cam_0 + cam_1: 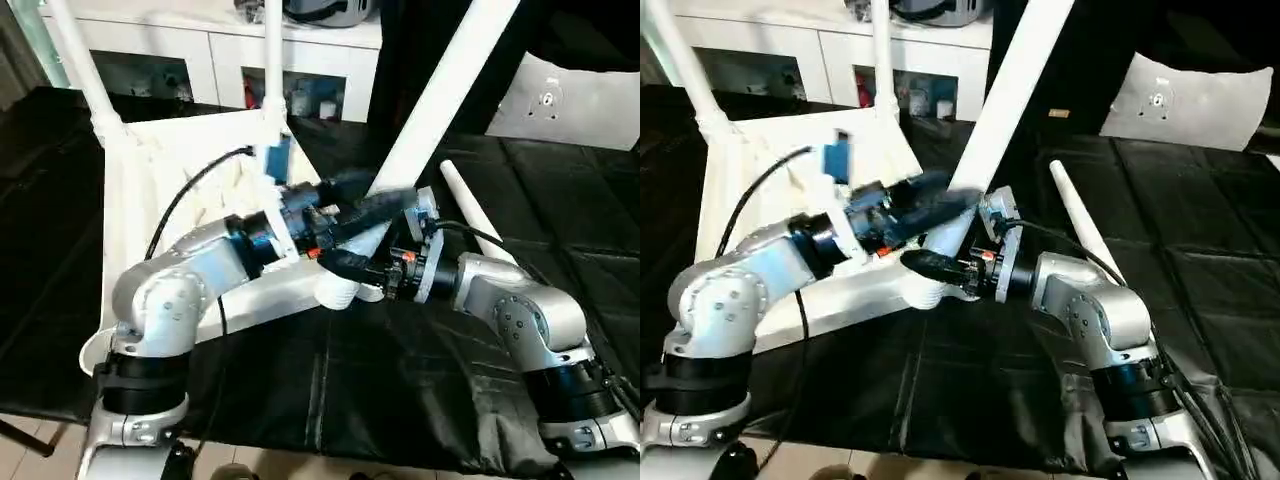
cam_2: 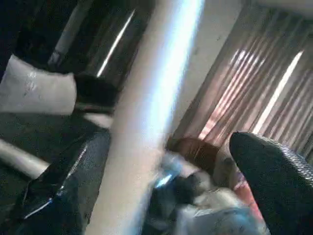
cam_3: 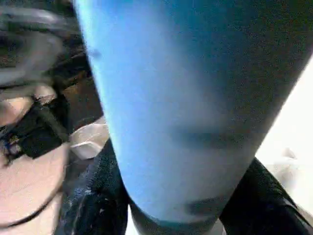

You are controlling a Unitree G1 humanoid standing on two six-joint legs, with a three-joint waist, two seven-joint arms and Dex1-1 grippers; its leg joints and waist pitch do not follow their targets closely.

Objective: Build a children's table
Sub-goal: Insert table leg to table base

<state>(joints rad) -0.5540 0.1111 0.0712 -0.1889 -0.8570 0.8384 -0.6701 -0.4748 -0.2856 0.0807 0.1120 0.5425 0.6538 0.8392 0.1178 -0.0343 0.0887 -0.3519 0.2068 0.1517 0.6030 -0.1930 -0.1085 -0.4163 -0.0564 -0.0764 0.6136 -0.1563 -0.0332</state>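
Observation:
The children's table top [image 1: 150,200] lies upside down on the black mat, ribbed side up. Two white legs [image 1: 85,60] [image 1: 272,60] stand in its far corner sockets. A third leg [image 1: 450,90] leans up to the right in the air, its lower end out of the near right corner socket [image 1: 335,290]. My right gripper [image 1: 350,268] is shut on this leg's base, with a finger [image 3: 98,196] on each side. Just above it, my left gripper [image 1: 375,205] is open around the same leg [image 2: 142,122], and one finger [image 2: 274,181] stands clear of it. Another leg [image 1: 475,215] lies loose on the mat at right.
A black mat [image 1: 350,380] covers the work surface; its front edge runs near my body. A white cabinet [image 1: 220,50] with shelves stands behind the table top. A white panel [image 1: 570,100] leans at the back right.

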